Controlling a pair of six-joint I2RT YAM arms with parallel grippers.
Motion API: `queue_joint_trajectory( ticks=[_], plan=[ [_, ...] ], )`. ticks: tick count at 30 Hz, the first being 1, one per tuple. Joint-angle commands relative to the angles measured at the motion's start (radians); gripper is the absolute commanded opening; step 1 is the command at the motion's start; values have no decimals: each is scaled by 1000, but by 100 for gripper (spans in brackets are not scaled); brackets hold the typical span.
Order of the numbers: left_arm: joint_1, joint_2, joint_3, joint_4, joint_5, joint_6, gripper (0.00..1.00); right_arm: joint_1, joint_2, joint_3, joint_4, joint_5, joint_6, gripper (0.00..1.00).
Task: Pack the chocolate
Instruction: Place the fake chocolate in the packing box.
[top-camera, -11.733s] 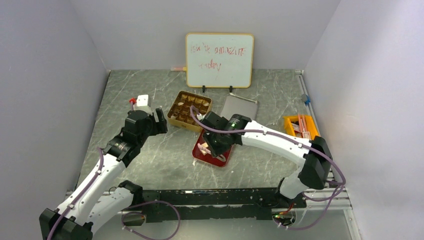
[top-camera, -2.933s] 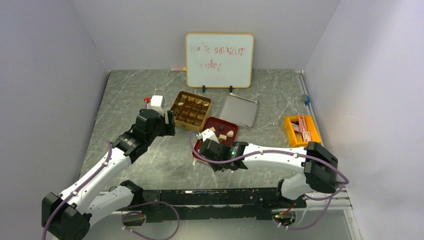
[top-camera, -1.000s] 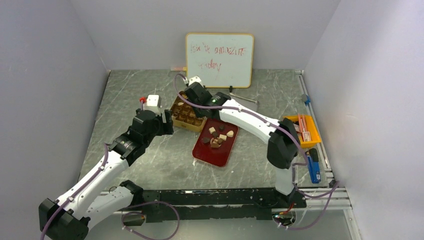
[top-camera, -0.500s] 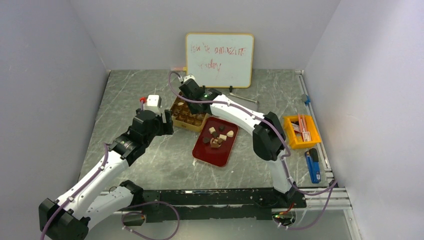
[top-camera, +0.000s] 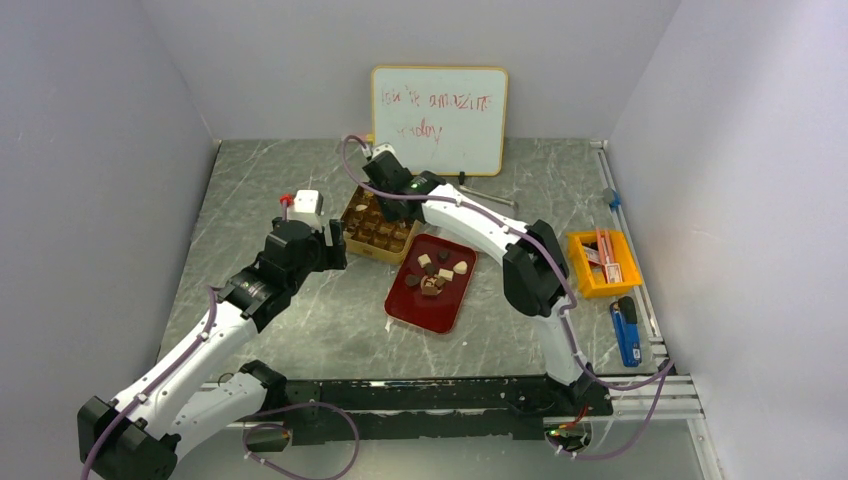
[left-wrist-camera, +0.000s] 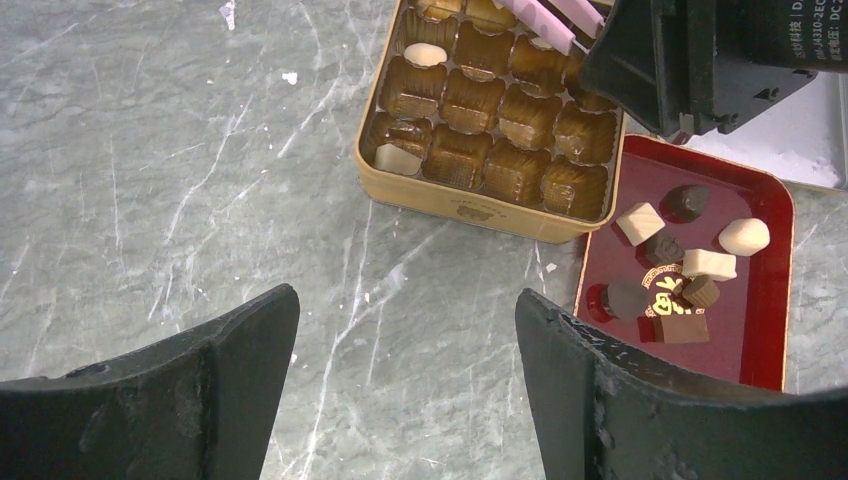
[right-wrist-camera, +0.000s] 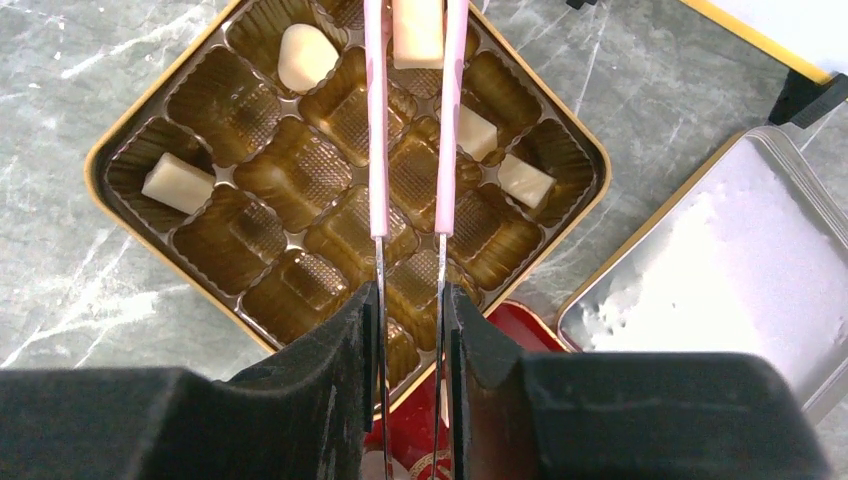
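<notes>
Your right gripper (right-wrist-camera: 410, 310) is clamped on the pink tweezers (right-wrist-camera: 376, 150). In the wrist view their tips, at 12 o'clock from it, pinch a cream chocolate piece (right-wrist-camera: 418, 30) over the far cells of the gold tin (left-wrist-camera: 470, 207), where four more cream pieces (right-wrist-camera: 178, 183) lie in separate cells. In the top view the red tray (left-wrist-camera: 765, 330) lies just beside the tin at its 5 o'clock, carrying the loose chocolates (left-wrist-camera: 668, 270), dark, brown and cream, while your left gripper (left-wrist-camera: 405, 305) hovers at the tin's 8 o'clock, jaws spread wide and empty.
</notes>
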Motion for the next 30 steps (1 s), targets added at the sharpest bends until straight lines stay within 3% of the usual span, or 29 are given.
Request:
queue_joint_trajectory(
  ticks=[1,11,15,30],
  plan=[
    [-4,-4,-1,33,5,18,84,-12,-1,24,59,-1,-7,0],
    [-3,13,5,36,5,19,84,-24,8,23,74,-16,-14,2],
    [-4,14,7,35,5,17,84,-24,10,24,75,-17,-18,10],
    [-3,8,4,35,11,1,84,-37,-13,-19,96,-28,-22,19]
  ],
)
